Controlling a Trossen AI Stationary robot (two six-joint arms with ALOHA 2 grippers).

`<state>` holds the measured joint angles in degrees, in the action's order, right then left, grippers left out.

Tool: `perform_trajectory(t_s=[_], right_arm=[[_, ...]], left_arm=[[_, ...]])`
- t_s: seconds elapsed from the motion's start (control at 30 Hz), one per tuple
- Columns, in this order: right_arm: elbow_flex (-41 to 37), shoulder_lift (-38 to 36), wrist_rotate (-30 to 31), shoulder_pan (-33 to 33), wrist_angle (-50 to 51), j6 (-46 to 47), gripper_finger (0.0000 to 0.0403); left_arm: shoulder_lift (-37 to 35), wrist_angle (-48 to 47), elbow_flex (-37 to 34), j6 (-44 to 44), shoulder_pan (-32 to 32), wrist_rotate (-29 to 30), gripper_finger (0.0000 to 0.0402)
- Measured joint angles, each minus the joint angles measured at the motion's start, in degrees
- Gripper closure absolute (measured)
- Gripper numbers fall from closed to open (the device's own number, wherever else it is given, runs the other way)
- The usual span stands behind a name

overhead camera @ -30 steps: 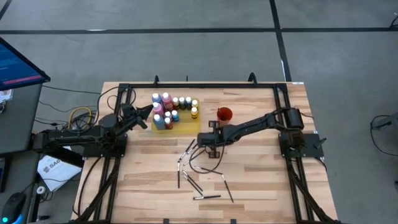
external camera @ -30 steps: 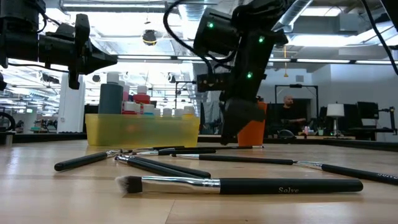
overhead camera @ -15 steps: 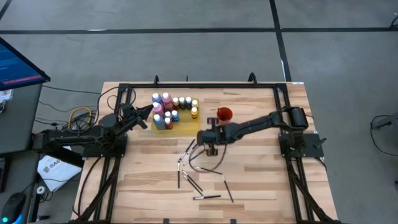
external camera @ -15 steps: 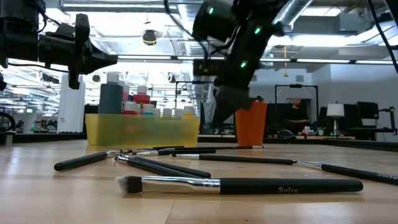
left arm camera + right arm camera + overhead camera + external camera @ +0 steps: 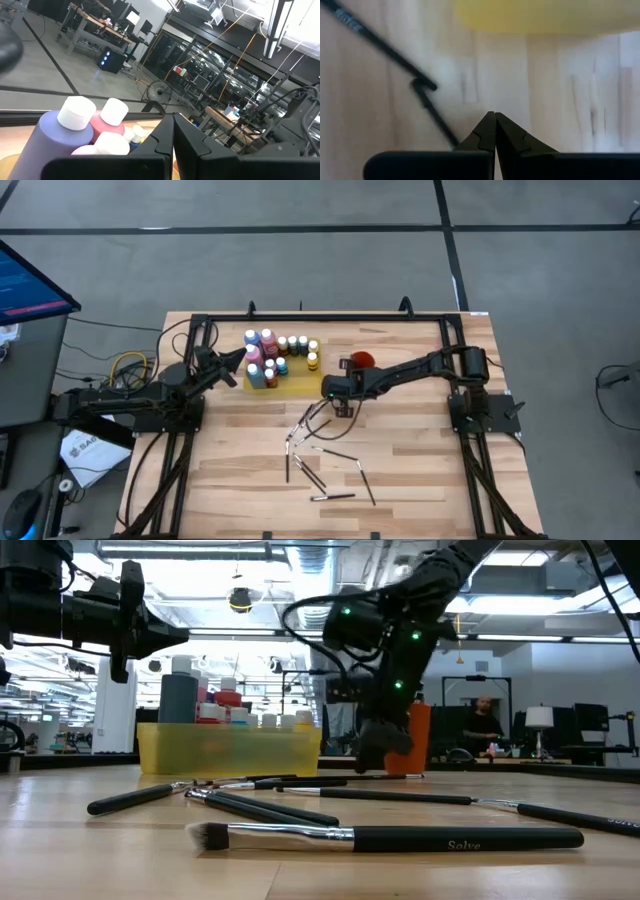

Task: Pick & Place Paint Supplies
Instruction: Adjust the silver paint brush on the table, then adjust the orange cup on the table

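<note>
The wooden surface carries the yellow bin with the paint bottles standing in it, just beside the right claw on its far-left side. The brushes lie scattered on the near side of that claw, the nearest just below it, their long axes running every way, several slanting toward it. The right claw is pinched together and holds nothing; it is much the nearer arm to the brushes. The left claw, also closed and empty, waits beside the bottles, which sit just ahead of it.
</note>
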<state>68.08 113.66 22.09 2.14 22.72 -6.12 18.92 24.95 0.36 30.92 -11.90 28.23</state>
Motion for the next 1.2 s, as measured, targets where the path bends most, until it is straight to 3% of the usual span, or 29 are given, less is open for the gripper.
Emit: perform_trajectory(t_s=[0.3,0.63,0.83,1.0,1.1,1.2], right_arm=[[-3.2,-1.1,-0.1,-6.1,0.8,4.6,0.0403],[0.7,-1.4,-4.2,-9.8,7.0,5.2,0.0403],[5.1,-8.9,-7.8,-11.2,18.8,6.0,0.0403],[5.7,-16.3,-7.0,-9.9,26.0,14.4,0.0402],[5.7,-18.4,-6.6,-7.2,29.8,19.8,0.0379],[5.6,-18.4,-6.2,-4.8,32.3,22.4,0.0329]], left_arm=[[0.0,0.0,0.0,0.0,0.0,0.0,0.04],[0.0,0.1,0.0,0.0,0.0,0.0,0.04],[0.0,0.2,0.0,0.0,0.0,0.0,0.04],[0.2,0.5,0.0,0.0,0.0,0.0,0.04],[0.6,1.0,0.0,0.0,0.0,0.0,0.04],[1.0,1.0,0.0,0.0,0.0,0.0,0.04]])
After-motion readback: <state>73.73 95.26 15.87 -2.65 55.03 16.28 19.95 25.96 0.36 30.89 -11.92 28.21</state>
